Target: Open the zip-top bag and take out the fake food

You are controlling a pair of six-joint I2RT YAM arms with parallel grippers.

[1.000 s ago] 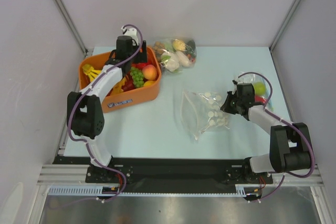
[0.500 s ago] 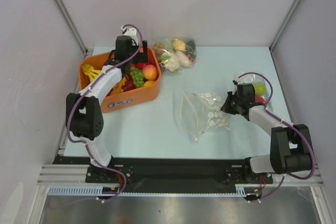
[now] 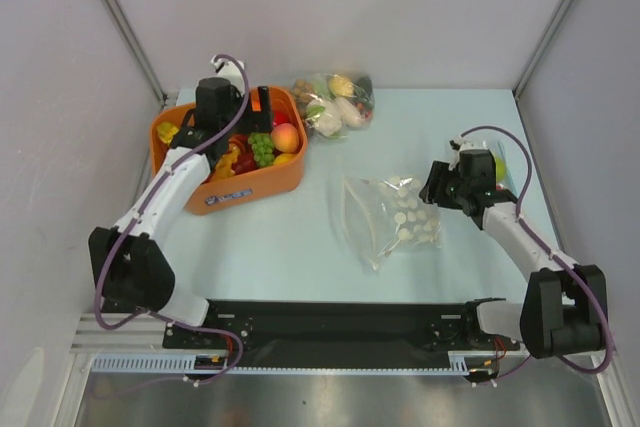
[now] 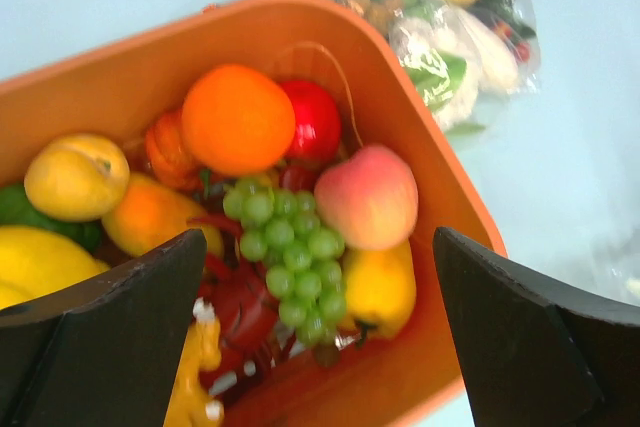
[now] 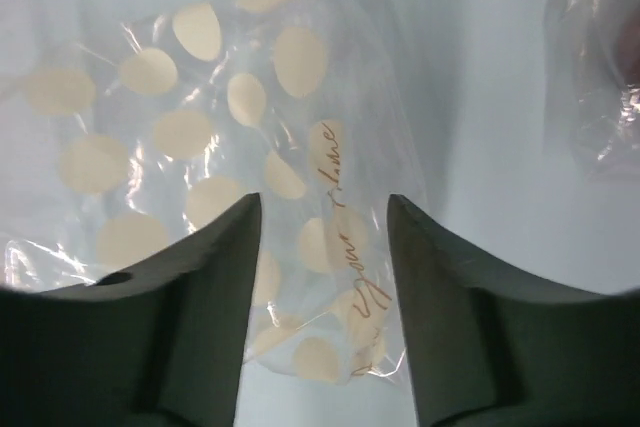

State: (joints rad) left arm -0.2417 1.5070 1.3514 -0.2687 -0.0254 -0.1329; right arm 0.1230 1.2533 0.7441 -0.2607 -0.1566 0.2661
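Presently the right fingers (image 5: 200, 307) are being held apart, and nothing is being pinched by the right gripper (image 5: 320, 209); through the gap the zip-top bag (image 5: 250, 147) is being seen lying flat beneath, though whether the film is being touched cannot be told. The left fingers (image 4: 100, 347) are being held wide apart, with the left gripper (image 4: 318, 247) being carried empty above the green grapes (image 4: 290, 247) in the orange bin (image 4: 400, 127), well apart from the bag.

Several risks are being run. If the right jaws are closed here, only the bottom end is likely to be caught, with both layers of the pale-dotted film pinched together. The slick film is likely to slip from the pads. With no second grip on it, the bag is likely to be dragged across the table (image 3: 300, 237) rather than opened. A neighbouring clear bag (image 5: 600, 97) is lying near and could be snagged.

The bag is being judged to lie lengthwise across the table, slightly skewed, with its white zip edge pointing towards the left arm's side and its bottom towards the right gripper. Whether the zip is sealed cannot be told.
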